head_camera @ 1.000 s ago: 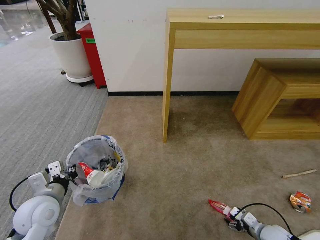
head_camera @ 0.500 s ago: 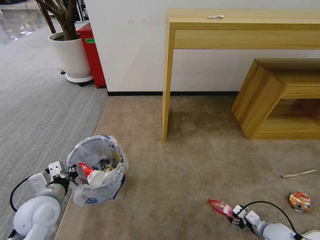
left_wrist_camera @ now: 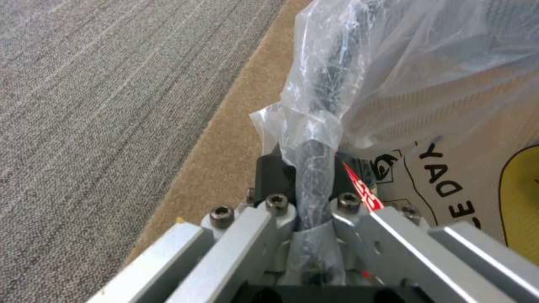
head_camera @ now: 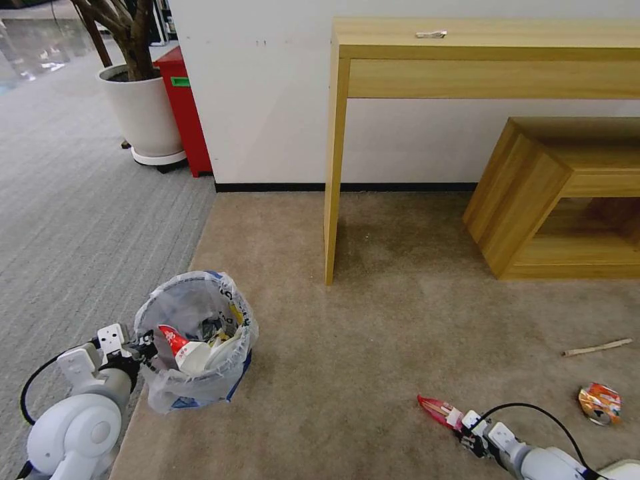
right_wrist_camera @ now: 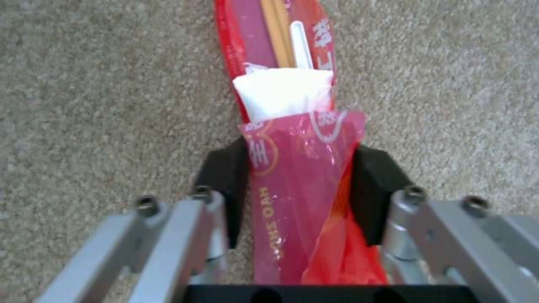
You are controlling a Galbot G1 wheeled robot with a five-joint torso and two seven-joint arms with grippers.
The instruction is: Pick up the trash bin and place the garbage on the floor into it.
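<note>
Left gripper [head_camera: 143,347] at far left, low over carpet edge, fingers [left_wrist_camera: 275,176] clamped on rim of small round trash bin lined with crinkled clear plastic bag [head_camera: 193,337]; bin upright at seam of grey and tan carpet, litter inside. Pale wooden table [head_camera: 480,60] against wall beyond. Right gripper [head_camera: 467,437] low over tan carpet, fingers [right_wrist_camera: 225,185] closing on red plastic chopstick wrapper [head_camera: 437,409]. Farther right on floor: thin wooden stick [head_camera: 598,347], crushed orange can [head_camera: 600,403] near it
</note>
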